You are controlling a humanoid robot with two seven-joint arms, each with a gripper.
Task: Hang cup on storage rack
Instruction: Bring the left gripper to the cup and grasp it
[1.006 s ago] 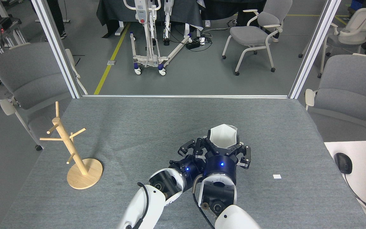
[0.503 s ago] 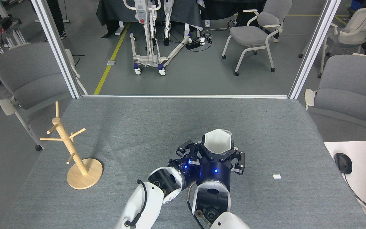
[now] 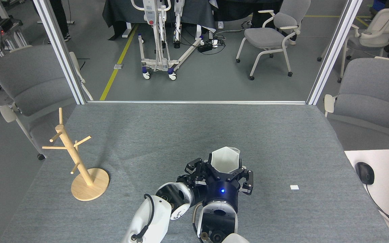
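The white faceted cup [image 3: 225, 159] is held mouth-up over the near middle of the table, with my right gripper [image 3: 226, 168] shut on its lower body from beneath. My left gripper [image 3: 198, 167] sits close against the cup's left side; its dark fingers look spread open, and their tips are partly hidden behind the right gripper. The cup's handle tab shows at the far right of its rim. The wooden storage rack [image 3: 76, 158] stands upright on its round base at the table's left edge, far from both grippers, with nothing on its pegs.
The grey felt table [image 3: 167, 135] ends at a metal frame behind. A small white tag [image 3: 294, 187] lies to the right. A white desk with a mouse [image 3: 364, 172] and keyboard stands at the right. Grey chairs [image 3: 29, 81] flank the table.
Both arms have drawn back toward me and slightly left, carrying the cup with them. The right gripper's hold on the cup is unchanged. The rack has not moved.
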